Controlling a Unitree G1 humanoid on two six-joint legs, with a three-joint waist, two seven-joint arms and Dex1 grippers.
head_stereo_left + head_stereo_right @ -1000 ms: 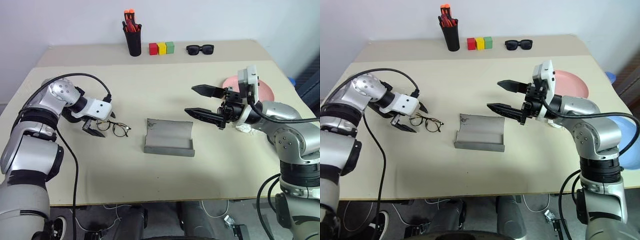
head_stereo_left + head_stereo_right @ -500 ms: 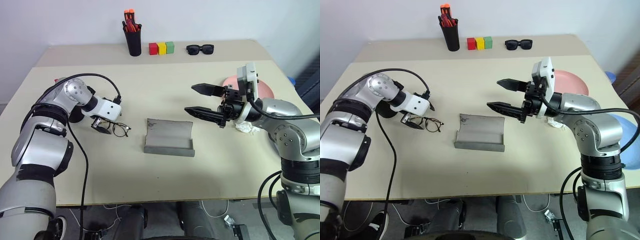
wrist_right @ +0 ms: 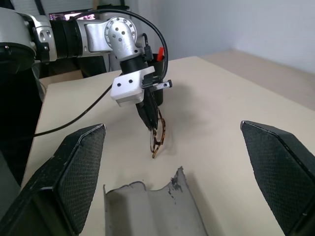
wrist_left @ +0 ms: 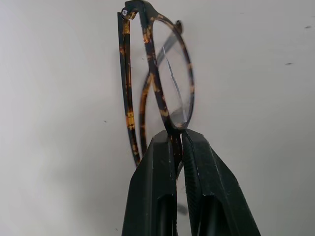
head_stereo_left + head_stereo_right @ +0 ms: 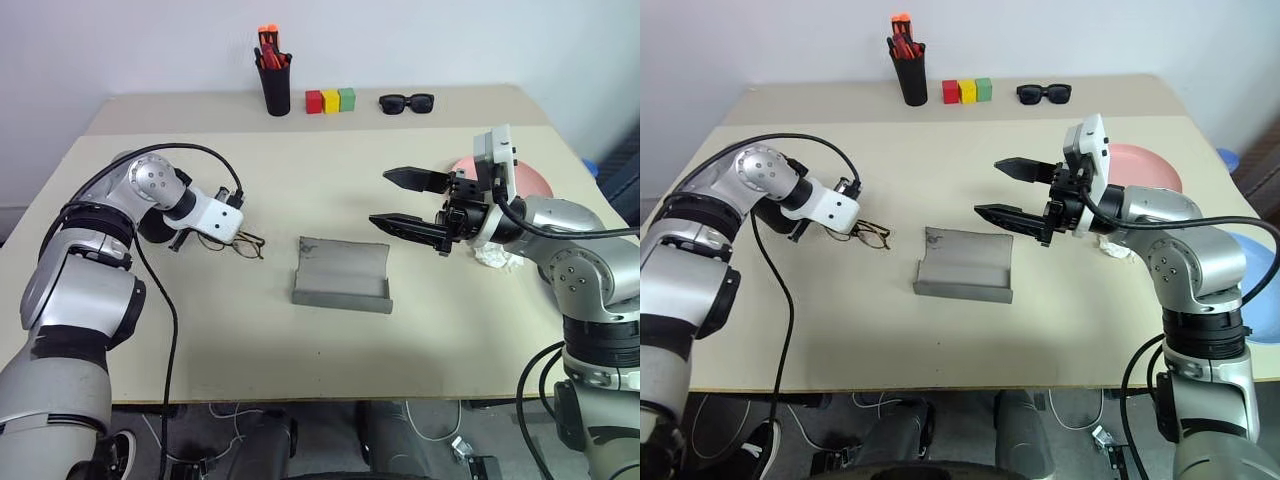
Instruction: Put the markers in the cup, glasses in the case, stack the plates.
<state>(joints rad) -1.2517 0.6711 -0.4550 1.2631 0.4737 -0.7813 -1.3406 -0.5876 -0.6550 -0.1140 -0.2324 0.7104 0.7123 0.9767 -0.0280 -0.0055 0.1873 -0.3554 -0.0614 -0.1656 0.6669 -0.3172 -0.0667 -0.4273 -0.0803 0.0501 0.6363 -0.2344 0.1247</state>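
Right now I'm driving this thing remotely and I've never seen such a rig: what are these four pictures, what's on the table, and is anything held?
This is a two-armed humanoid robot; each arm ends in a pincer with two black fingers. The two wide pictures come from its head, looking down over the table. The other two come from cameras on the wrists, looking along each pincer.

The left pincer is shut on the glasses, gripping the frame at the bridge. The right pincer hangs open above the table, holding nothing.

In the middle lies the grey case, open. Behind the right arm sits a pink plate, and a blue plate lies at the table's right edge. At the back stand a black pen holder with orange-capped pens, three coloured blocks and dark sunglasses.
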